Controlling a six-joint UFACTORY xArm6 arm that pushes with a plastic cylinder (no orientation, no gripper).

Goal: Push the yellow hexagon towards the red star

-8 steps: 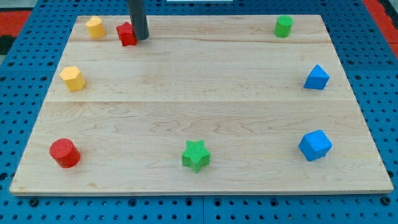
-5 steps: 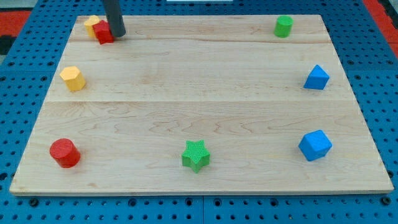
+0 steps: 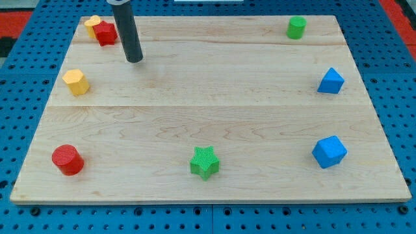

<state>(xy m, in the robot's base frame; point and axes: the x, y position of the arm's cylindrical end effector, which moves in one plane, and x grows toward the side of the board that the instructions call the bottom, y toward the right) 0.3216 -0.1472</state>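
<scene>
Touching nothing, my tip point(image 3: 134, 60) rested on bare wood — the rod had no jaws and held no block. Up-left, the red star point(image 3: 105, 32) partly hid a yellow block point(image 3: 92, 25), shape unclear. Lower left sat the yellow hexagon point(image 3: 76, 82), well apart, on the smooth, pale-grained wooden board point(image 3: 214, 97).

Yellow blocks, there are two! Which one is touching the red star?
The yellow block in the view's top-left corner, pressed against the red star. The other, the yellow hexagon, sits alone lower down. My tip touches neither.
</scene>
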